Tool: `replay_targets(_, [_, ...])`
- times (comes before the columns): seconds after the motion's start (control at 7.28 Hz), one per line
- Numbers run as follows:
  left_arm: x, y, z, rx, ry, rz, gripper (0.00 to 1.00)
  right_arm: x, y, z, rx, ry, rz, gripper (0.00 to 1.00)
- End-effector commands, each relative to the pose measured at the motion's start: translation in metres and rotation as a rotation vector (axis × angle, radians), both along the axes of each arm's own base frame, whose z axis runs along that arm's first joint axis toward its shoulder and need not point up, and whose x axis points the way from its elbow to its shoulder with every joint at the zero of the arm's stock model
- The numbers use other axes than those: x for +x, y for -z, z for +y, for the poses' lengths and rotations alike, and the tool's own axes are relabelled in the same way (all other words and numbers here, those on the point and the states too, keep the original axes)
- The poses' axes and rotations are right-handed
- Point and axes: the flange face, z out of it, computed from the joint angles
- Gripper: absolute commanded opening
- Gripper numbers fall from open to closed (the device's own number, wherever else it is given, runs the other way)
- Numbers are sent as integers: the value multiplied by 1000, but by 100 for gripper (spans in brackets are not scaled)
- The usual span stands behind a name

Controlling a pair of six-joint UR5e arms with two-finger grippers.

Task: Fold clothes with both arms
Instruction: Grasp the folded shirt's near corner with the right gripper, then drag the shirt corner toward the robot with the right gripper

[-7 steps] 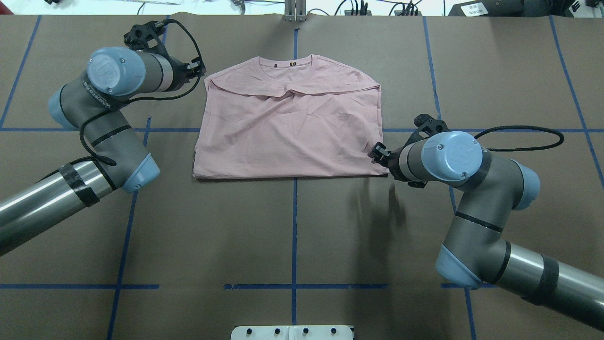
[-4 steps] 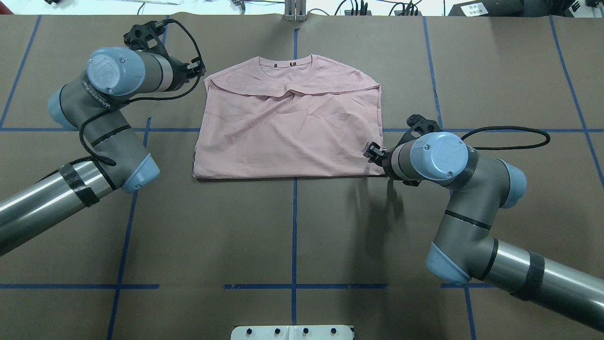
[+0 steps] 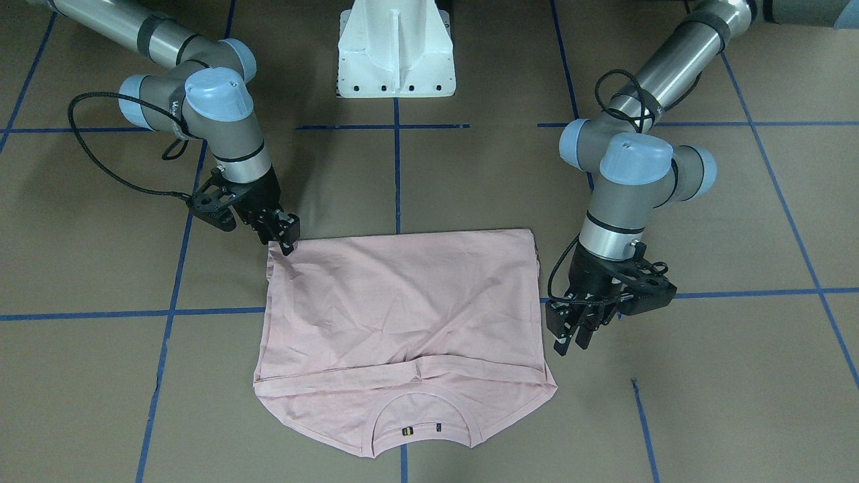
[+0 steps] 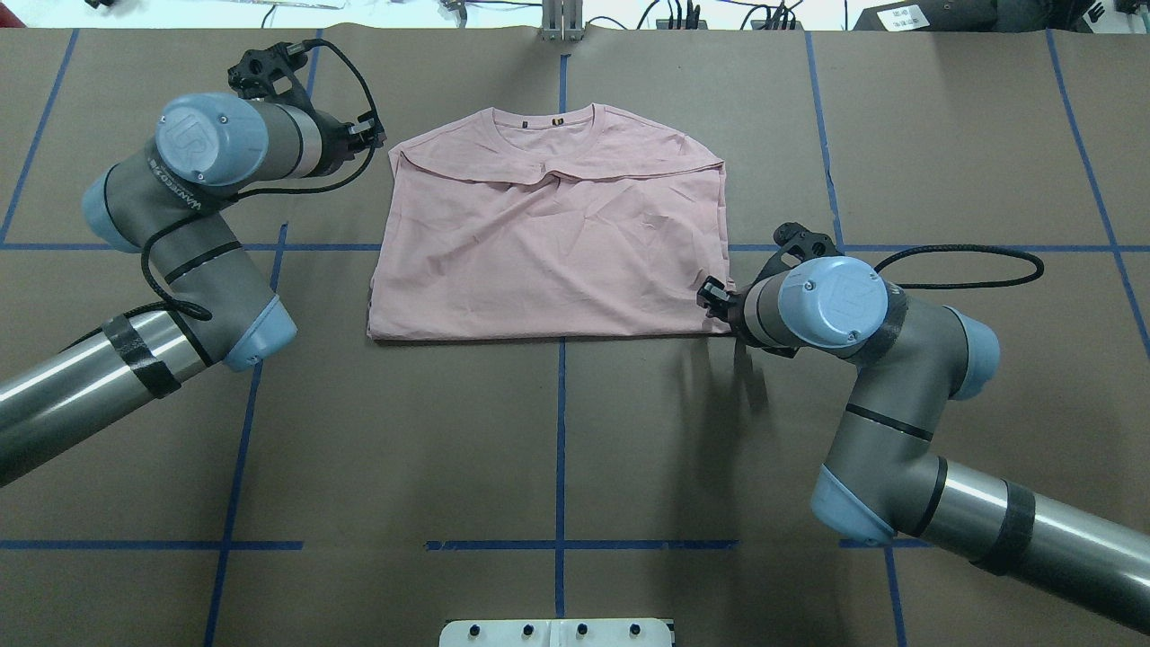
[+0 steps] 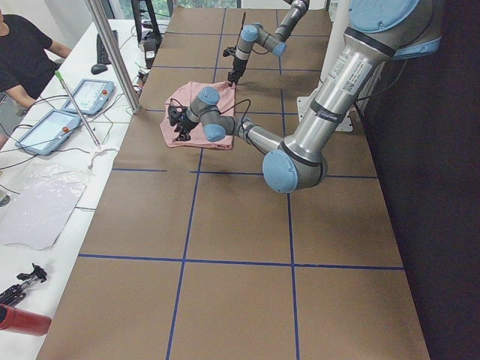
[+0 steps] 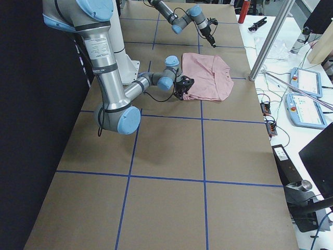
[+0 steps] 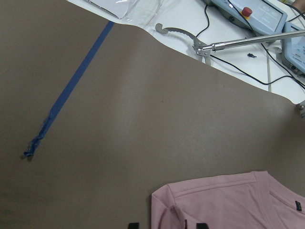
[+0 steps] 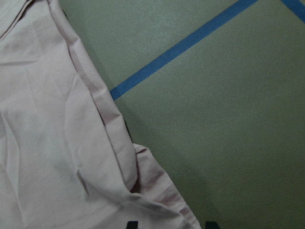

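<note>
The pale pink T-shirt (image 4: 557,243) lies flat on the brown table, plain back up, collar at the far edge, sleeves folded in; the print is hidden. It also shows in the front view (image 3: 402,308). My left gripper (image 4: 370,135) is open beside the shirt's far-left shoulder corner, well above the table (image 3: 572,342); the left wrist view shows that corner (image 7: 228,200) between the spread fingertips. My right gripper (image 4: 712,296) is open at the near-right hem corner (image 3: 285,236); the right wrist view shows the layered corner (image 8: 47,143) between its fingertips.
Blue tape lines (image 4: 561,431) cross the brown table cover. The white pedestal base (image 3: 396,47) stands at the robot's edge. A metal post (image 4: 561,18) and, past the far edge, cables and teach pendants (image 7: 257,9) lie on a white bench.
My right arm has moved left, bringing its gripper a little further onto the near-right corner. My left arm has shifted slightly left. The shirt has not moved.
</note>
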Motion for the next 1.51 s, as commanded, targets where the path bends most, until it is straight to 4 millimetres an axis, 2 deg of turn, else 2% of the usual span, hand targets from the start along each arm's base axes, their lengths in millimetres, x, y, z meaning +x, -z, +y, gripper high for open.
replay_targets(0.0, [-4, -11, 4, -7, -1, -8, 50, 2, 4, 0, 9, -2, -3, 0])
replay_targets(0.27, [-4, -11, 5, -6, -2, -9, 50, 7, 9, 0, 15, -3, -16, 0])
replay_targets(0.41, [-4, -9, 5, -5, -1, -6, 50, 28, 23, 13, 32, -1, -51, 0])
replay_targets(0.55, [-6, -3, 7, 3, -2, 4, 50, 52, 37, 69, 48, 65, -95, 0])
replay_targets(0.69, [-9, 11, 11, 22, -6, 25, 50, 75, 49, 133, 54, 152, -139, 0])
replay_targets(0.82, [-10, 26, 18, 27, -46, 61, 59, 75, 51, 187, 26, 248, -157, 0])
replay_targets(0.96, [-10, 46, 31, -9, -85, 145, 58, 76, 62, 235, -50, 313, -202, 0])
replay_targets(1.1, [-10, 64, 42, 0, -131, 185, 52, 88, 62, 281, -129, 408, -211, 0])
replay_targets(1.24, [-20, 98, 60, 39, -162, 243, 52, 81, 57, 321, -173, 497, -197, 0])
replay_targets(1.37, [-21, 114, 77, 14, -193, 288, 89, 76, 58, 346, -204, 545, -196, 73])
